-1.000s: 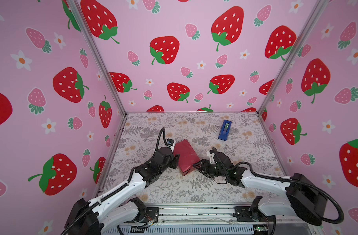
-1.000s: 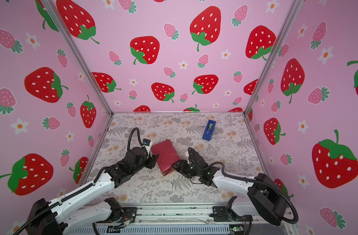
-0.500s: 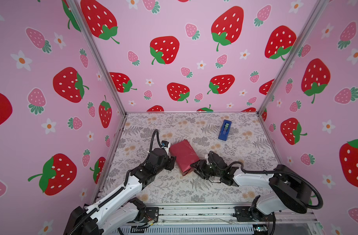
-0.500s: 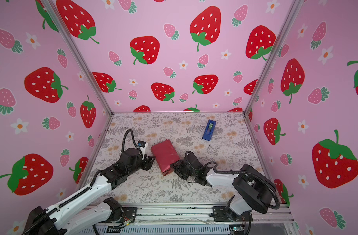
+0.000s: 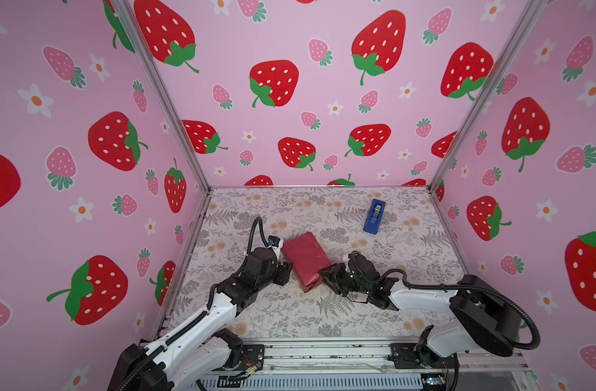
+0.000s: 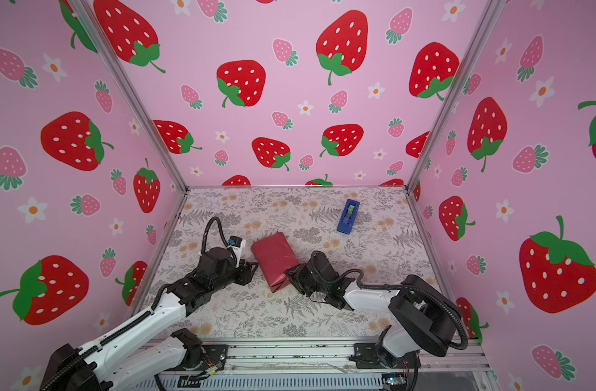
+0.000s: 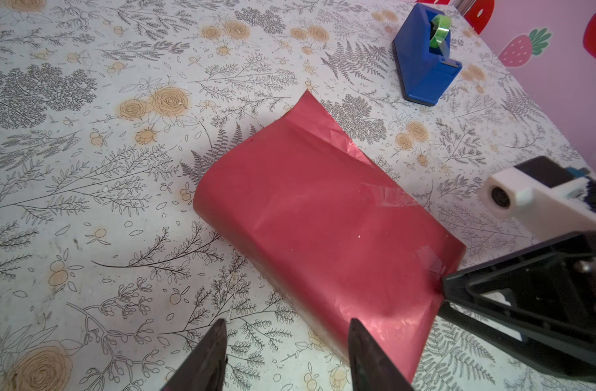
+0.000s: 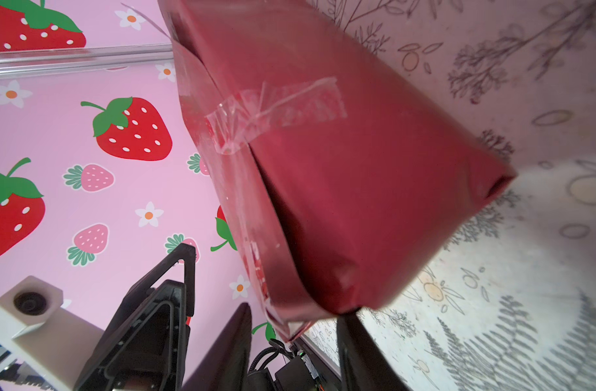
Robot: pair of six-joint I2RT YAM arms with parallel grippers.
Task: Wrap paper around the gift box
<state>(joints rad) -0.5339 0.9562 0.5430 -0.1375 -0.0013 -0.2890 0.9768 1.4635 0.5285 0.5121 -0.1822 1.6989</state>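
The paper [image 5: 303, 259] [image 6: 274, 259] is folded round into a maroon parcel on the floral table, with clear tape [image 8: 276, 105] on its seam. The gift box itself is hidden inside. My left gripper [image 5: 286, 267] [image 7: 289, 342] is open at the parcel's left side, one finger over its edge and bare table between the jaws. My right gripper [image 5: 323, 272] [image 8: 293, 331] is at the parcel's near end [image 8: 323, 169]. Its jaws stand either side of the loose paper end, with a gap still showing on one side.
A blue tape dispenser [image 5: 374, 216] [image 7: 425, 64] stands at the back right of the table. Pink strawberry walls close in three sides. A metal rail [image 5: 323, 352] runs along the front edge. The two grippers are close together at the parcel.
The right gripper's jaws have narrowed around the parcel's near end and its arm has shifted slightly. The left gripper has drawn back a little and kept the same opening.
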